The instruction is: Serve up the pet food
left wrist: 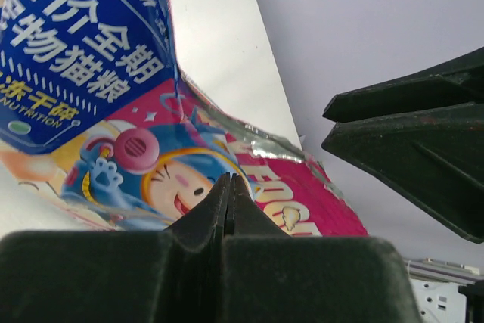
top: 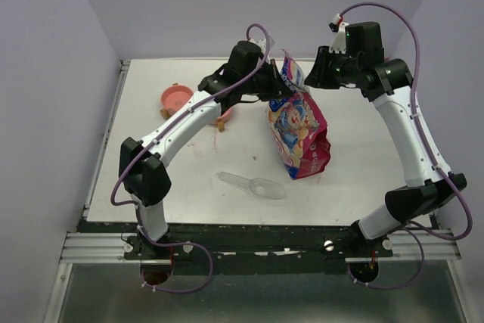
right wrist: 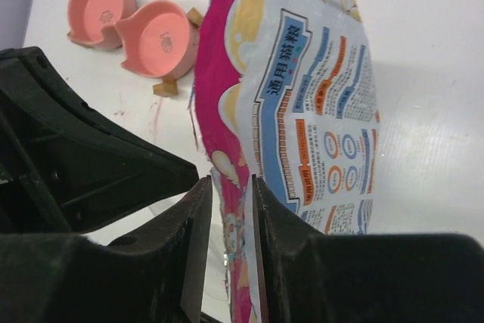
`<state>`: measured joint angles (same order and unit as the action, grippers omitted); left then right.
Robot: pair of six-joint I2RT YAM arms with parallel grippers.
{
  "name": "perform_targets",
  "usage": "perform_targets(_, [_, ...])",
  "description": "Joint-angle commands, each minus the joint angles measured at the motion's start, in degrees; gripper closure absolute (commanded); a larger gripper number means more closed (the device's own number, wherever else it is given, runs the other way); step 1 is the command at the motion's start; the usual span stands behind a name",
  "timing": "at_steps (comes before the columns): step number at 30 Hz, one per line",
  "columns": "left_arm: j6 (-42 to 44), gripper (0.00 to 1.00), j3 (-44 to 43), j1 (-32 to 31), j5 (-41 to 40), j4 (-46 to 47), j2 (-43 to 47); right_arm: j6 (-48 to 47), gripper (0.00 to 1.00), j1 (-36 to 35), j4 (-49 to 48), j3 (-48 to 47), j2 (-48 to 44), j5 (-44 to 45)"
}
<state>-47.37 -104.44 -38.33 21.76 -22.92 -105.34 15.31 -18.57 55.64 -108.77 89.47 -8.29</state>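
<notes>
Mid-table (top: 189,187), left gripper (left wrist: 229,187), right gripper (right wrist: 231,209) at bag (top: 299,130)

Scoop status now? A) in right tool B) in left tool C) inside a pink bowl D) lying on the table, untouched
D: the clear scoop lies loose on the table, nearer the arm bases than the pink bag, while the left tool and right tool are both up at the bag's top.
</notes>
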Motion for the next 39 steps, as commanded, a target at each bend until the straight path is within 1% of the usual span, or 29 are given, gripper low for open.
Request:
perform_targets(1, [-3.77, 0.96, 3.45, 1.23, -1.90, -0.46, 4.79, -1.07, 0.63, 0.02, -0.35, 0.49, 1.05, -8.75])
perform_targets(4, [-4.83, 0.89, 3.37, 1.76, -2.07, -1.16, 4.62, -0.55, 0.63, 0.02, -1.93, 1.10, 2.02, -10.51])
perform_targets(9, [-5.53, 0.82, 3.46, 2.38, -1.55, -1.60, 4.79, -1.69, 0.63, 0.02, -2.64, 1.19, 3.16, -8.50])
perform_targets(13, [-5.71, 0.80, 3.54, 2.55, -0.84, -1.87, 4.70, -3.00, 0.61, 0.11, -2.73, 0.32, 4.48, -8.58])
perform_targets(17, [-5.80, 0.76, 3.63, 2.47, -0.58, -2.04, 4.79, -2.74, 0.63, 0.02, -3.52, 0.31, 5.54, -9.11])
perform_targets(21, [-6.15, 0.74, 3.46, 2.55, -0.58, -1.96, 4.71, -2.83, 0.74, 0.02, -3.08, 0.14, 6.24, -6.83])
perform_targets(23, [-6.68, 0.69, 2.85, 2.55, -0.93, -1.78, 4.35, -2.92, 0.79, 0.02, -2.55, 0.14, 6.50, -5.08])
perform_targets(25, [-7.81, 0.63, 1.97, 2.47, -1.63, -1.96, 3.65, -3.01, 0.81, 0.02, -2.20, 0.40, 6.51, -3.40])
perform_targets(26, [-8.26, 0.62, 1.44, 2.55, -1.81, -2.04, 3.22, -2.92, 0.84, -0.06, -2.20, 0.58, 6.33, -2.35])
perform_targets(27, [-8.69, 0.61, 0.57, 2.55, -1.98, -2.22, 2.78, -2.66, 0.91, 0.02, -2.46, 0.84, 5.98, -1.12])
perform_targets(28, [-8.96, 0.60, -0.31, 2.55, -2.33, -2.39, 2.25, -1.96, 0.99, 0.02, -3.16, 1.45, 5.28, 0.37])
perform_targets(32, [-10.54, 0.58, -4.53, 2.47, -3.12, -3.97, -0.47, 4.00, 1.00, 0.02, -2.65, 2.69, 3.61, 5.21])
perform_targets(36, [-12.91, 0.55, -7.70, 2.38, -4.00, -4.59, -2.94, 13.15, 1.00, 0.11, -4.21, 7.42, 0.63, 3.29])
perform_targets(38, [-13.62, 0.55, -8.23, 2.47, -4.79, -4.59, -3.73, 16.49, 1.00, 1.33, -6.76, 10.67, -1.75, 1.53])
perform_targets(39, [-14.06, 0.57, -8.15, 2.38, -5.23, -4.59, -3.99, 17.81, 1.00, 2.04, -7.38, 11.73, -2.37, 0.13])
